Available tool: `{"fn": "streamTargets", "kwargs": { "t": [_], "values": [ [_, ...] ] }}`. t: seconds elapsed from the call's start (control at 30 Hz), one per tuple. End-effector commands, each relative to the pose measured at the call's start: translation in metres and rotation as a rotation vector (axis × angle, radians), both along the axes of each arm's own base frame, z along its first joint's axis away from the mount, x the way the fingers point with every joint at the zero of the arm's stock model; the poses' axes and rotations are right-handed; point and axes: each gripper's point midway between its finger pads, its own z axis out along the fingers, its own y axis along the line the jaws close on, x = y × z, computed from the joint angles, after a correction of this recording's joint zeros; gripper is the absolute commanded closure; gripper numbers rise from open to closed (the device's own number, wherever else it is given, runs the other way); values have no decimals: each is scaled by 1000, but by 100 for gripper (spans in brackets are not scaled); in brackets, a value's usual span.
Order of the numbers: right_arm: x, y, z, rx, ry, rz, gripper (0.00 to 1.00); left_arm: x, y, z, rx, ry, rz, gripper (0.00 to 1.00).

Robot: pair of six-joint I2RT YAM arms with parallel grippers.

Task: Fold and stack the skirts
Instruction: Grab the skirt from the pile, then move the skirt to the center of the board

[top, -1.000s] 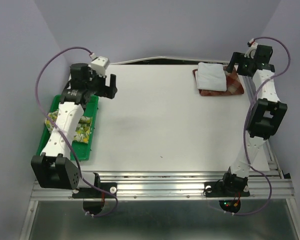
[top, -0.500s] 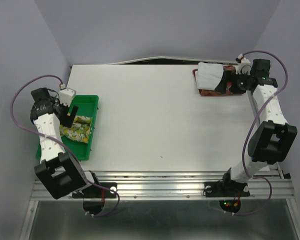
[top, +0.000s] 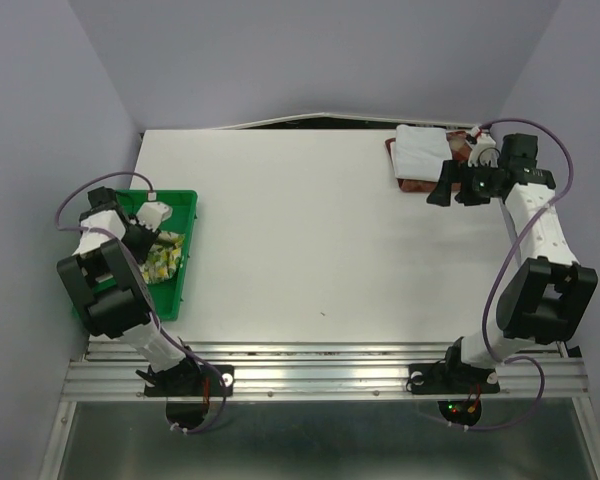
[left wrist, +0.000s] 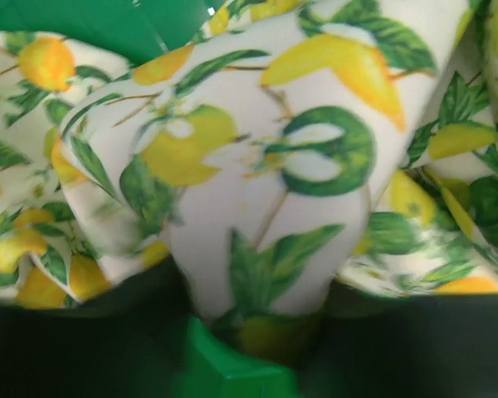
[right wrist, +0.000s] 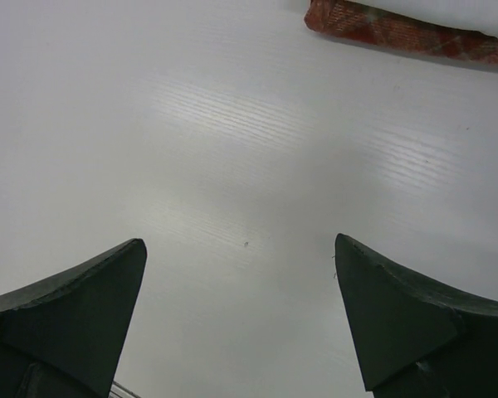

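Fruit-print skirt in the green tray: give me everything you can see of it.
The fruit-print skirt is thin white cloth that looks woven, printed with yellow lemons and green leaves. It lies unfolded, crumpled into loose humps and folds, inside the green tray at the left edge of the table. The left gripper is down on it and hides part of it from above. Whether it pinches the cloth cannot be told.

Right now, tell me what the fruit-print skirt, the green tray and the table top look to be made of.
Fruit-print skirt: thin woven cloth, likely cotton, matte; it lies in soft folds with a printed pattern.
Green tray: probably hard plastic, glossy; even colour with a bright glint.
Table top: white sheet, perhaps ribbed plastic board, semi-gloss; fine parallel lines and a soft sheen.
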Motion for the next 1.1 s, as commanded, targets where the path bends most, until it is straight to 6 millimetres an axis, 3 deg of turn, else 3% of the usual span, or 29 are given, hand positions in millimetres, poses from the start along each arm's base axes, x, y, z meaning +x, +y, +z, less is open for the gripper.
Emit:
{"fn": "streamTargets", "kwargs": {
  "t": [0.0,0.03,0.07,0.1,0.13,0.23,0.3,0.33,0.37,0.47,0.5,0.6,0.63,0.67,0.7,0.73,0.83,0.87,0.9,0.93,1.07],
  "values": [
    [-2,-3,20,-35,-75,7,0,29,-8,34,-53,-112,-40,80],
    [-1,-3,22,-36,-82,9,0,28,-17,45,-102,-120,-42,97],
    [-2,-2,25,-34,-91,15,0,40,-15,77,-88,-197,-43,100],
    [-2,-1,26,-31,-95,18,0,43,-18,94,-95,-226,-45,100],
    [-1,0,28,-26,-100,20,0,51,-25,130,-115,-285,-61,100],
    [-1,6,32,6,-111,39,0,58,-46,201,-153,-407,-91,100],
    [0,11,36,38,-120,48,0,71,-70,291,-142,-586,-141,100],
    [1,12,38,43,-127,55,0,71,-83,289,-178,-574,-151,100],
    [2,15,42,64,-136,65,0,75,-107,326,-185,-657,-212,100],
    [5,19,48,86,-155,82,0,76,-158,379,-277,-786,-276,100],
    [6,22,55,98,-168,93,0,74,-193,396,-345,-826,-333,100],
    [7,25,62,105,-192,125,0,64,-246,415,-464,-866,-430,100],
    [6,26,64,106,-197,135,0,57,-277,422,-547,-871,-507,100],
    [4,27,66,100,-209,149,0,56,-292,406,-591,-822,-536,100],
    [3,28,67,101,-212,159,0,48,-312,403,-631,-809,-603,100],
    [0,29,67,92,-222,173,0,44,-326,380,-665,-741,-642,100],
    [-7,30,64,72,-236,208,0,36,-356,336,-692,-620,-709,100],
    [-10,30,57,55,-237,229,0,27,-372,298,-706,-517,-735,100],
    [-13,30,56,40,-243,239,0,23,-379,276,-716,-457,-751,100],
    [-18,29,47,19,-235,264,0,7,-394,242,-750,-350,-795,100],
    [-38,36,32,25,-200,342,0,-25,-419,165,-884,-59,-833,100]
  ]
}}
